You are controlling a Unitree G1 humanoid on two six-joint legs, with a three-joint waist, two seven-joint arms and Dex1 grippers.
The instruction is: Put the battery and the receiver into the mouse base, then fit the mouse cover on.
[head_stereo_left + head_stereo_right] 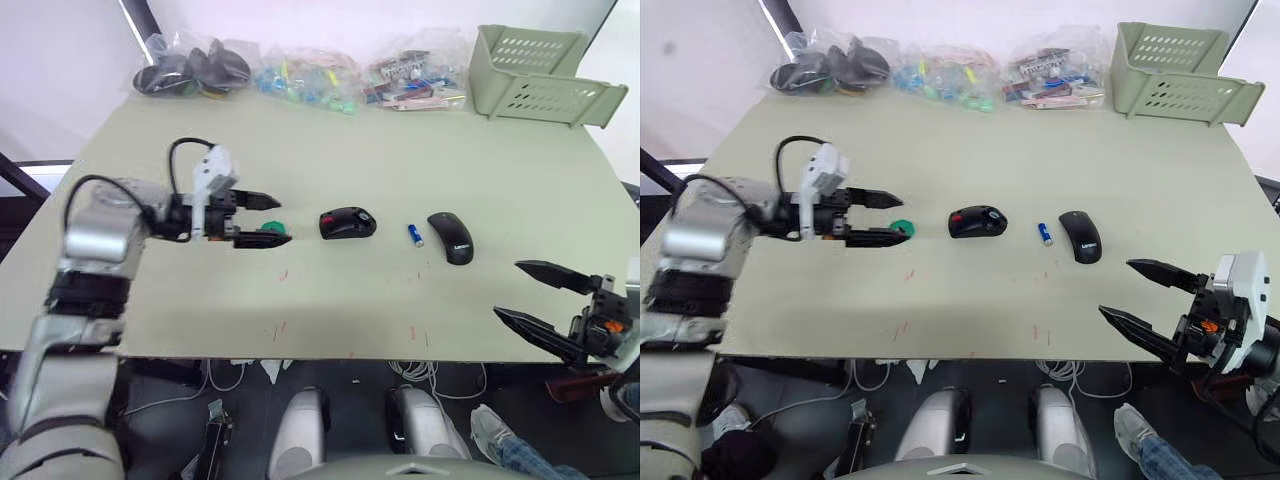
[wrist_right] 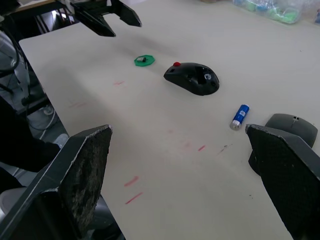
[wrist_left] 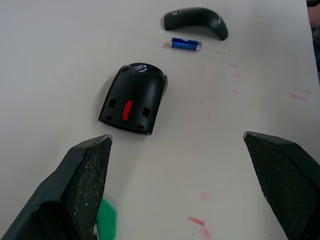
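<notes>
The black mouse base (image 1: pixel 347 223) lies mid-table with its red parts showing. Right of it lie the small blue battery (image 1: pixel 415 235) and then the glossy black mouse cover (image 1: pixel 451 238). Left of the base sits a green disc (image 2: pixel 144 60) with a tiny dark nub on it, the receiver (image 2: pixel 143 60). My left gripper (image 1: pixel 283 221) hovers open just above that disc, fingers pointing toward the base (image 3: pixel 132 100). Over the table's front right edge my right gripper (image 1: pixel 509 289) is open and holds nothing, well short of the cover (image 2: pixel 292 127).
Clear bags of parts (image 1: pixel 300 72) line the table's back edge. A pale green basket (image 1: pixel 540 75) stands at the back right. Faint red marks (image 1: pixel 282 326) dot the table near the front edge.
</notes>
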